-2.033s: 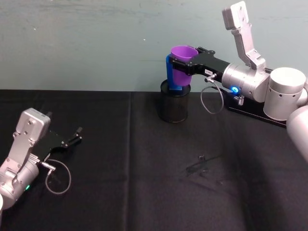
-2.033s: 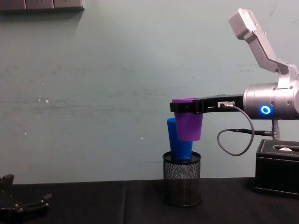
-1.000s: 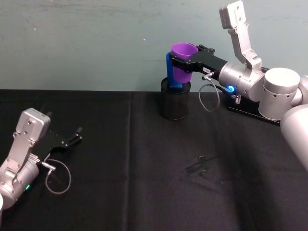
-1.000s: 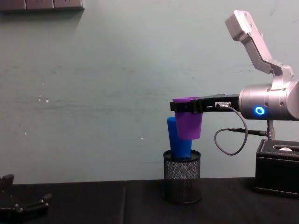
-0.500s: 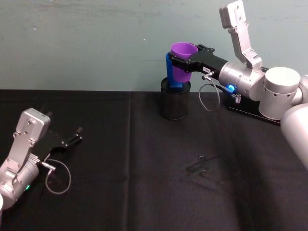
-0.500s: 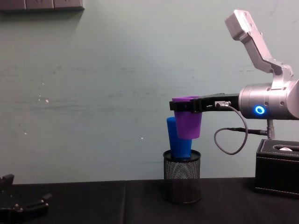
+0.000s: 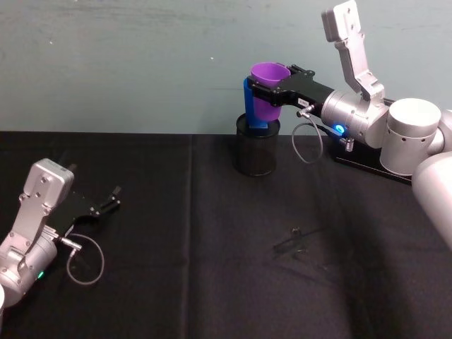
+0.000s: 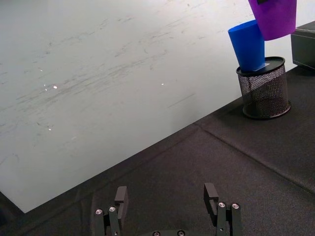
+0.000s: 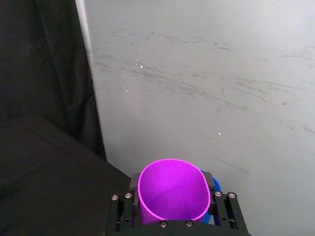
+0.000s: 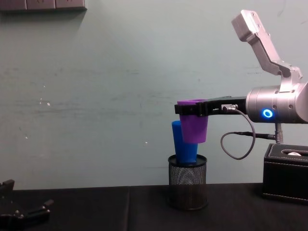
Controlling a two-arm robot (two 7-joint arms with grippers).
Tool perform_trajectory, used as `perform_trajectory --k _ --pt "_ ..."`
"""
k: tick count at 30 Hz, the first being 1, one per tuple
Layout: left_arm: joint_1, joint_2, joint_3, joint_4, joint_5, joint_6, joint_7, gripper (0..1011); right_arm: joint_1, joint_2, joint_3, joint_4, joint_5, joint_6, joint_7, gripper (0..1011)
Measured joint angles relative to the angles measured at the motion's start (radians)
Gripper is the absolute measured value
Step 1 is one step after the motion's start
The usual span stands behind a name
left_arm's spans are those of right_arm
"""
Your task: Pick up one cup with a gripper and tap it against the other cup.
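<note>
Gripper (image 7: 261, 90) on right stays clamped on purple cup (image 10: 195, 132), unmoved beside blue cup (image 10: 180, 143).

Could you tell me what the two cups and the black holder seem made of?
Purple cup, in the right gripper: probably plastic, smooth, plain. Blue cup, standing on the holder: likely the same. Holder: seemingly black wire mesh, see-through grid. Left gripper lies idle on the table.

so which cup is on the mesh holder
The blue cup, standing on the black mesh holder; the purple cup is held up by the right pincer.
</note>
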Motion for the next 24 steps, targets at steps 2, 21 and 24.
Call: perform_trajectory --k 2,21,24 --pt "0.0 0.0 0.0 0.0 0.0 0.0 0.0 1011 0.0 0.0 0.0 0.0 0.0 0.0 0.0 746" --pt "0.0 0.0 0.0 0.0 0.0 0.0 0.0 1011 -0.001 0.0 0.0 -0.001 0.001 0.0 -0.001 746" --pt "0.0 0.0 0.0 0.0 0.0 0.0 0.0 1011 -0.001 0.0 0.0 -0.001 0.001 0.0 -0.001 746"
